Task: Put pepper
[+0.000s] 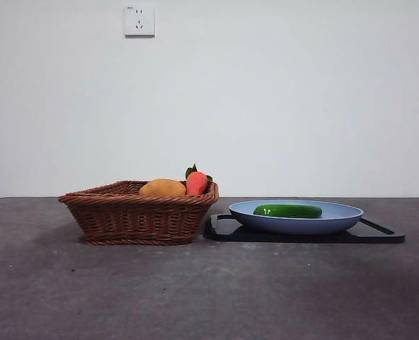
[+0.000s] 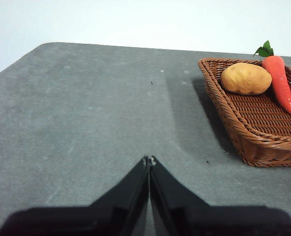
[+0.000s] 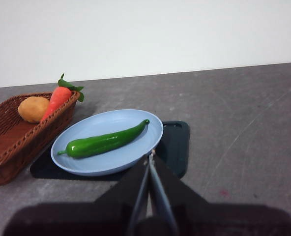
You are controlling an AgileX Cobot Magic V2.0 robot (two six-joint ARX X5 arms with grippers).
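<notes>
tabletop (image 1: 195, 297): dark grey and mostly bare, so lots of open room is seen toward the camera in the front view; the far edge meets the white wall.
basket (image 1: 139, 212): wicker, set at about 9 o'clock of the plate, nearly touching the black board (image 1: 379, 234); a yellow-orange item (image 1: 162, 188) and a carrot (image 1: 197, 182) are held inside.
plate (image 1: 337, 216): blue, resting on the board, rim low enough that it shouldn't get in the way.
pepper (image 1: 287, 210): lying flat in the plate, untouched.
step: nothing is started yet by the look of it; a reach-and-grasp is probably called for first.
right pincer (image 3: 150, 156): clenched, empty, just short of the plate rim; it would have to be opened before descending.
left pincer (image 2: 149, 160): clenched, empty, parked over bare tabletop beside the basket.
</notes>
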